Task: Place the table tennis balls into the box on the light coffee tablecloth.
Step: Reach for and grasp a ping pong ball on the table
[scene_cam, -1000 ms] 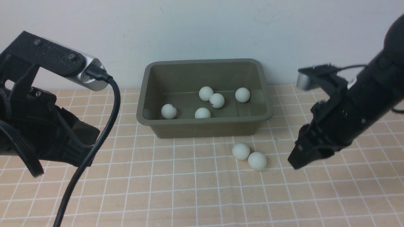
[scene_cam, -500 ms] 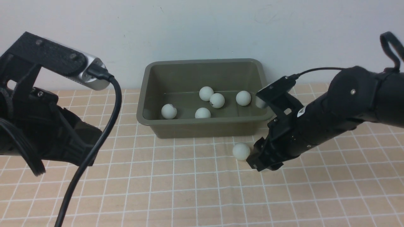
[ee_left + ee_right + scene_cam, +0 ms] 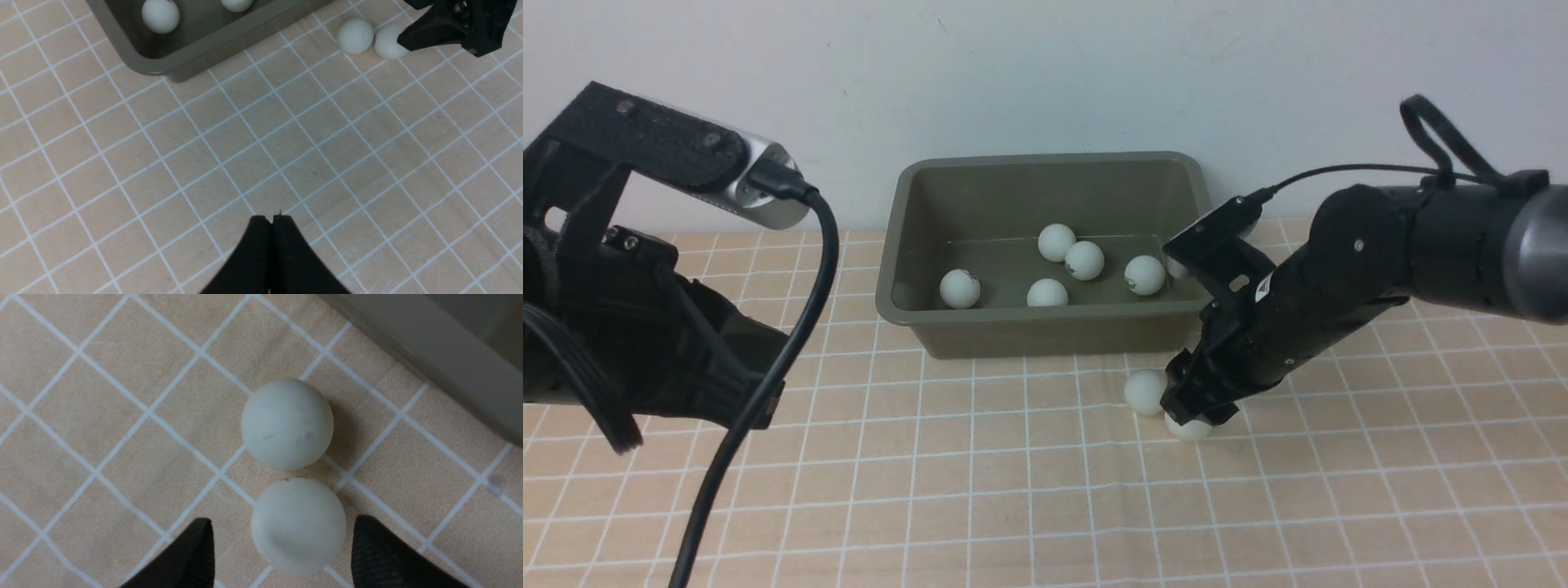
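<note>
Pickup step: my right gripper (image 3: 282, 522), wide open and empty, straddles a ball (image 3: 298, 526) by the box (image 3: 1045, 318); next I squeeze gently.

Five balls (image 3: 1084, 260) in box (image 3: 1045, 335), two outside

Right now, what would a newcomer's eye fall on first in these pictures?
The right gripper draws the eye first: it is low over the light coffee tablecloth just in front of the box, its open jaws straddling one table tennis ball with a gap on each side. A second ball lies close beside that one on the cloth. Behind them, five more balls sit inside the olive-green box.
</note>
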Action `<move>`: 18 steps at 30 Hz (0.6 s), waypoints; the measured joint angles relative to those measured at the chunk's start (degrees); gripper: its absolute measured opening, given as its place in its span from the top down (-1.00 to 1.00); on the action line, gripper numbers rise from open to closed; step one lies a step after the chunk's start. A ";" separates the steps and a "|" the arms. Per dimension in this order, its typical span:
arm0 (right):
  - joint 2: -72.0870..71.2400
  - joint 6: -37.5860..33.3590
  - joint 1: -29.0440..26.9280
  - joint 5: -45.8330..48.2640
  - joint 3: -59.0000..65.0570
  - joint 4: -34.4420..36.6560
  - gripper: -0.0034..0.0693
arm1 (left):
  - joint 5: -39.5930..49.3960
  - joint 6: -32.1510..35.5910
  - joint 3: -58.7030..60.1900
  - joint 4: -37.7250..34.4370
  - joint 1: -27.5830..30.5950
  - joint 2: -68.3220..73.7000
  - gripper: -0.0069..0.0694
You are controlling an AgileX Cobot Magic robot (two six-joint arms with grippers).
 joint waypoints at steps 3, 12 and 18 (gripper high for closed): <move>1.67 0.05 0.00 -0.29 -0.36 -0.93 -0.23 | 0.00 0.00 0.00 0.00 0.00 0.00 1.00; 7.08 0.05 0.00 -2.72 -0.48 -1.42 -0.18 | 0.00 0.00 0.00 0.00 0.00 0.00 1.00; 3.56 0.05 0.00 3.78 -2.58 -5.93 -0.10 | 0.00 0.05 0.00 -0.07 0.00 0.00 1.00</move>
